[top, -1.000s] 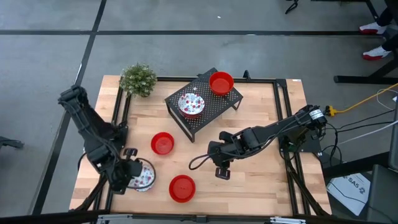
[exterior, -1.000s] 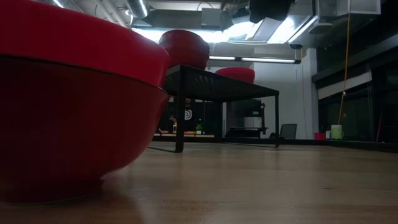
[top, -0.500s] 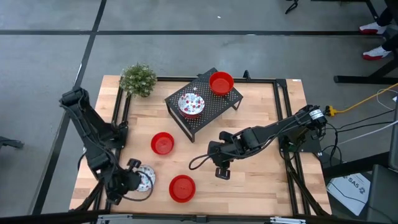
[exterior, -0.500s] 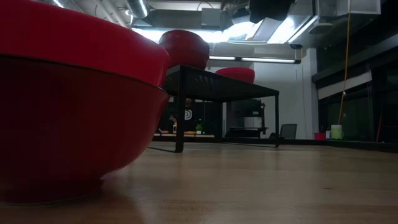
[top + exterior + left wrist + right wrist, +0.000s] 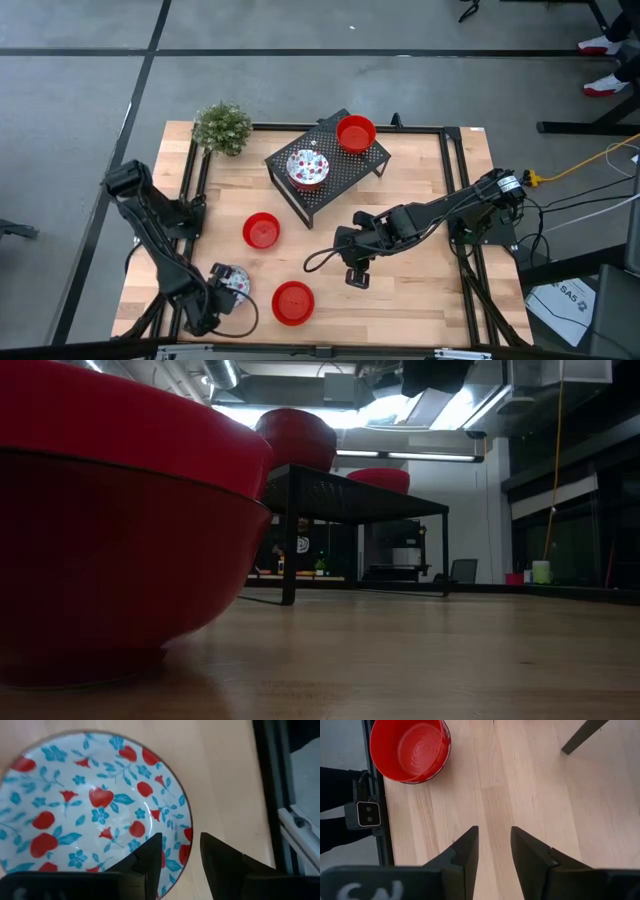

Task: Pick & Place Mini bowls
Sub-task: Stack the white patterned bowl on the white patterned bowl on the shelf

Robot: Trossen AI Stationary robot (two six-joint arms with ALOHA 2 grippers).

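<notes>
At about 7 o'clock on the tabletop [image 5: 420, 290], the left tool [image 5: 177, 855] hangs parted over the rim of the speckled mini bowl [image 5: 90, 805], holding nothing, seemingly lined up to grip it, while the right tool [image 5: 492, 847] waits open and empty near centre.

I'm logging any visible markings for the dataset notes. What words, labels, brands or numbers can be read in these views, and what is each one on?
"SAS": on a white sheet or box on the floor beyond the table's right corner, high view; the rest of its print is too small to read.
White letters on the right arm's wrist housing, right wrist view: cut off, not readable.
Round white logo in the room behind, low view: too small to read.
</notes>
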